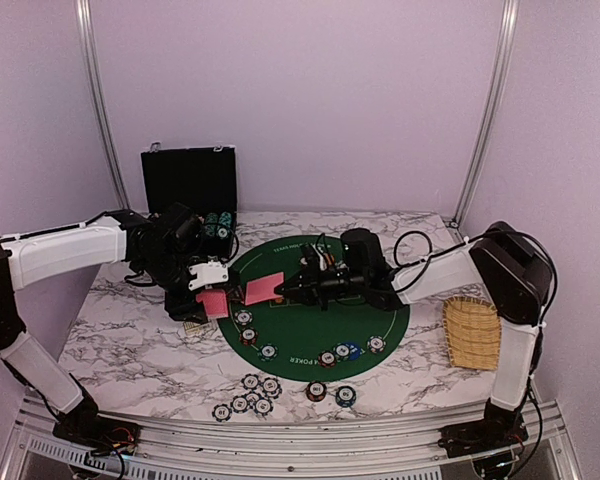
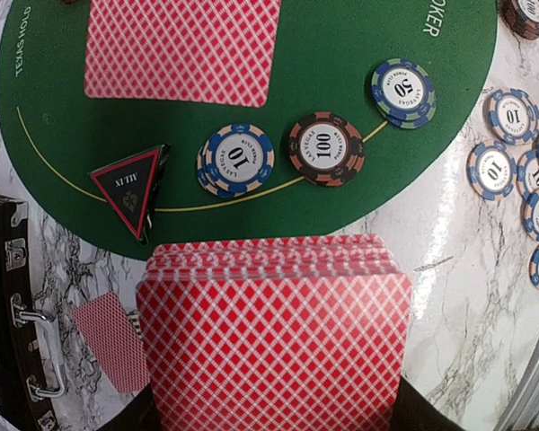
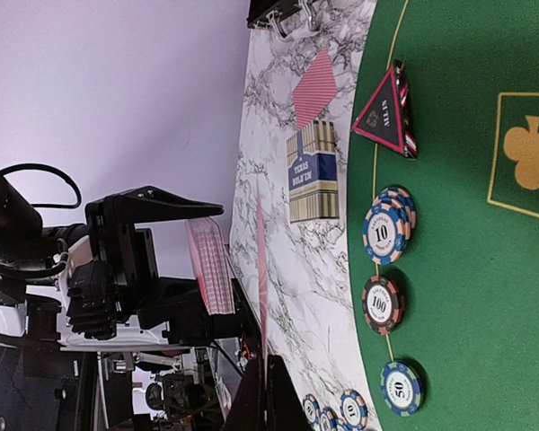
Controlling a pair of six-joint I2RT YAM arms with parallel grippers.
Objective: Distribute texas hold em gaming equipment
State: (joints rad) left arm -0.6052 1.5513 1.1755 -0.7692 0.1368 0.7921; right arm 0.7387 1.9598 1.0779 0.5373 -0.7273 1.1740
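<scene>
My left gripper (image 1: 212, 300) is shut on a deck of red-backed cards (image 2: 274, 341) and holds it above the green mat's left edge (image 1: 310, 330). My right gripper (image 1: 280, 290) is shut on a single red-backed card (image 1: 263, 290), seen edge-on in the right wrist view (image 3: 261, 269) and flat over the mat in the left wrist view (image 2: 181, 49). A black triangular button (image 2: 130, 187) and chips marked 10 (image 2: 236, 160), 100 (image 2: 326, 148) and 50 (image 2: 402, 92) lie along the mat's yellow line. Another card (image 2: 112, 341) lies on the marble.
The black hinged case (image 1: 190, 185) stands open at the back left. A striped card box (image 3: 312, 171) lies on the marble by the mat. Several loose chips (image 1: 250, 392) sit near the front edge. A woven yellow tray (image 1: 472, 332) is at the right.
</scene>
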